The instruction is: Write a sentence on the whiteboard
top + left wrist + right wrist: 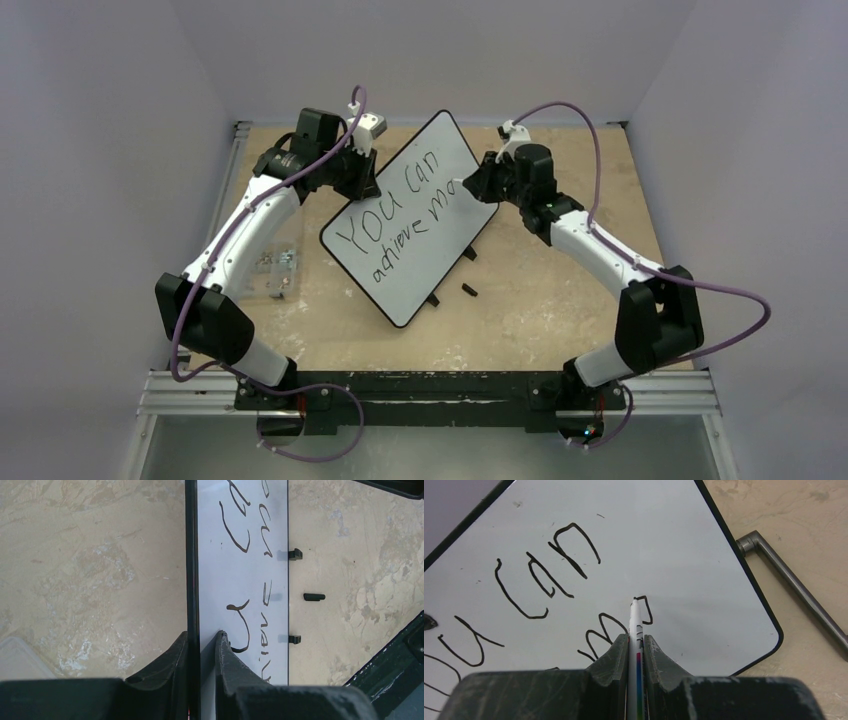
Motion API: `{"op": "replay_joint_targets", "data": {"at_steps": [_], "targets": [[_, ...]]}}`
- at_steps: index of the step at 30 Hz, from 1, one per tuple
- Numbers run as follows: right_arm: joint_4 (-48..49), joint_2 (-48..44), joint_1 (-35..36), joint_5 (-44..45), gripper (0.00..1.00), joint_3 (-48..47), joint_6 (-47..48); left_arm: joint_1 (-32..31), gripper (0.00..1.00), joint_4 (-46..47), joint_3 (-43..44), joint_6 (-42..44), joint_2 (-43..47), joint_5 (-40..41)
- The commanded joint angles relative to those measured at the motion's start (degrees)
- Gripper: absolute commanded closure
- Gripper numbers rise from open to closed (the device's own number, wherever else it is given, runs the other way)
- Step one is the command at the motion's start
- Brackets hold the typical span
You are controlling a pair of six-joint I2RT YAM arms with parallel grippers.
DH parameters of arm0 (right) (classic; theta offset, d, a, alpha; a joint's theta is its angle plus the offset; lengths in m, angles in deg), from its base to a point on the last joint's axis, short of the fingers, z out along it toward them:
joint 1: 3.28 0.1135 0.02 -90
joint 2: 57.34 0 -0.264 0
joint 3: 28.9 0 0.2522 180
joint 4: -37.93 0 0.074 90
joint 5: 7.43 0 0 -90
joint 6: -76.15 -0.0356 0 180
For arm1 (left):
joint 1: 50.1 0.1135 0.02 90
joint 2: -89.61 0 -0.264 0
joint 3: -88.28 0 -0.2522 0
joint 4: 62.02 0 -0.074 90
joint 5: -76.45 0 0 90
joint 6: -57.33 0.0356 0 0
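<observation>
The whiteboard (420, 225) lies slanted across the table middle, its black frame and small feet showing. The sentence (400, 215) reads "You can" above "achieve mo" in black marker; it also shows in the right wrist view (544, 580). My left gripper (200, 637) is shut on the whiteboard's far left edge (190, 580), one finger on each face. My right gripper (636, 639) is shut on a white marker pen (635, 625) whose tip touches the board at the unfinished "o" (644, 611). In the top view the right gripper (470, 185) is at the board's right edge.
A small black cap-like piece (469, 290) lies on the table right of the board's lower edge; it also shows in the left wrist view (314, 597). A clear plastic tray (275, 268) sits left of the board. A grey metal bar (794, 587) lies beside the board's corner.
</observation>
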Motion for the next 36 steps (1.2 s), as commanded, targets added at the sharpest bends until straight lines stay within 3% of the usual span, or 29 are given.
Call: {"op": "replay_joint_targets", "data": {"at_steps": [1, 15, 36], "targets": [[2.0, 1.6, -0.4, 0.5, 1.00, -4.1, -0.1, -0.1, 1.00, -1.2, 0.1, 8.4, 0.8, 9.1], [2.5, 6.1, -0.8, -0.5, 1.00, -7.7, -0.7, -0.2, 1.00, -1.4, 0.2, 8.4, 0.7, 9.0], [3.1, 1.8, -0.8, -1.6, 1.00, 5.1, -0.5, -0.8, 1.00, -1.5, 0.3, 8.4, 0.8, 8.9]]}}
